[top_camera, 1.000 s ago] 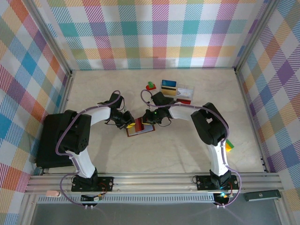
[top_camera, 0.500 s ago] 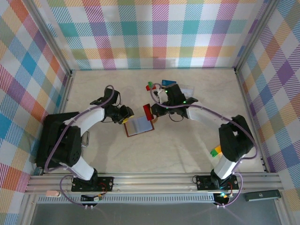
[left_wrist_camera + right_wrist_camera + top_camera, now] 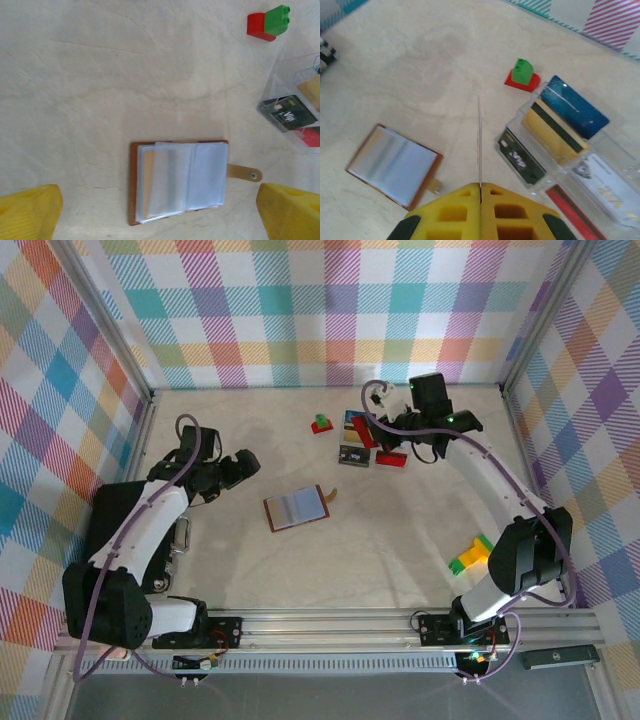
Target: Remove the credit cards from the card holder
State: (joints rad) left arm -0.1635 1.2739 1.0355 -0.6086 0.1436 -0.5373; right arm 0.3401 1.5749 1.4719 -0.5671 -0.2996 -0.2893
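Cards in sight number six. One credit card stands edge-on, pinched between the closed yellow fingers of the right gripper, so from the right wrist it reads as a thin upright line and its face cannot be read. The other five lie in the clear compartment box: a blue card, a tan card with a black stripe, a black card, a white card and a red card. The held card is above the table, over that box.

One card holder lies open and flat on the table, well apart from both grippers, its pale clear sleeves facing up inside a brown border and its snap strap sticking out to one side. A tan layer shows under the sleeves at one edge; whether that is a card cannot be told.

The left gripper hangs over the table to the left of the card holder, its two yellow fingertips spread wide with nothing between them.

Two toy blocks are on the table: one red-and-green block just beside the box, and one yellow-green block near the right arm.
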